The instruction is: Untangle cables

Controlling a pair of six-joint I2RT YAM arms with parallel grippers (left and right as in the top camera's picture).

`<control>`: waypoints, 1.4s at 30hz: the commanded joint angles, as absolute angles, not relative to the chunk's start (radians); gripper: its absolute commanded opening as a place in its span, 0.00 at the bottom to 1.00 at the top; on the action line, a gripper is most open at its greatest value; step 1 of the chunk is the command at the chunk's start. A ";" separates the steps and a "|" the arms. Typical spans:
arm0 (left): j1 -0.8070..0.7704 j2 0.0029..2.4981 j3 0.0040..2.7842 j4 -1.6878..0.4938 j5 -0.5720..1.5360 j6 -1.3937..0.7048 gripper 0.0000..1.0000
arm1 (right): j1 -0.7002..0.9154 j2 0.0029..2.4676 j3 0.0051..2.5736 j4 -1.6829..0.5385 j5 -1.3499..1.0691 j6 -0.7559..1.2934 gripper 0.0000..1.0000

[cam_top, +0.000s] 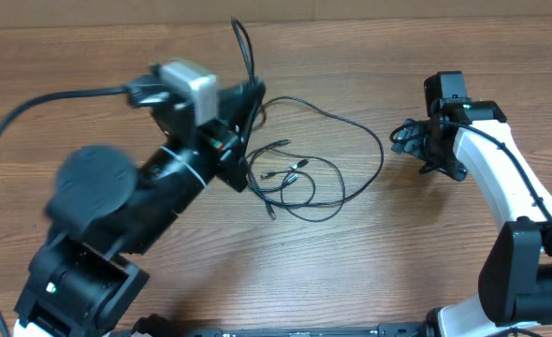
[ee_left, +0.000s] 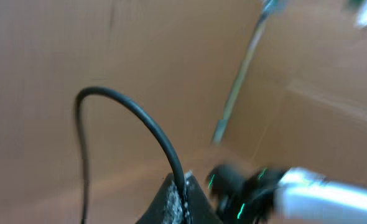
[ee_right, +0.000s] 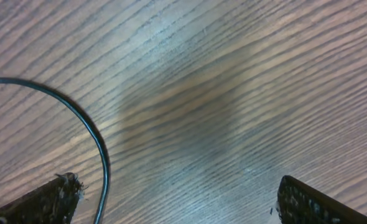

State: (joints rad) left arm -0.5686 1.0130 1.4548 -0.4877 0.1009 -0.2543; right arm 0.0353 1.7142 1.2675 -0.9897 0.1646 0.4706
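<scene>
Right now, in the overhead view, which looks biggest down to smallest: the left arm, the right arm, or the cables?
1. left arm, biggest, though it may just be nearer the camera
2. right arm
3. cables, smallest, a thin tangle

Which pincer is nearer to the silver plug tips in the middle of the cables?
Right. The left pincer, shut on a cable, is held high above the table, far from the plug tips; the right pincer, open, is nearer, low over the table, beyond the outer cable loop.
</scene>
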 commanded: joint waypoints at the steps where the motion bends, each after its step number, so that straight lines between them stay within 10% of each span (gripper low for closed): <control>1: -0.567 1.024 1.461 -0.644 -0.050 -0.241 0.04 | 0.037 1.720 1.262 -0.988 0.179 0.470 1.00; 13: -0.567 1.261 1.442 -1.270 -0.318 -0.399 0.05 | 0.037 1.720 1.262 -0.988 0.179 0.470 1.00; 39: -0.332 1.898 1.400 -1.443 -0.450 -0.577 0.11 | 0.037 1.720 1.262 -0.988 0.179 0.470 1.00; 42: -0.237 1.898 1.400 -1.438 -0.399 -0.591 0.46 | 0.037 1.720 1.262 -0.988 0.179 0.470 1.00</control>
State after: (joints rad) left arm -0.3145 1.8977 1.3998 -1.4361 -0.4030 -0.5488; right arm 0.0353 1.7142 1.2675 -0.9886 0.1646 0.4706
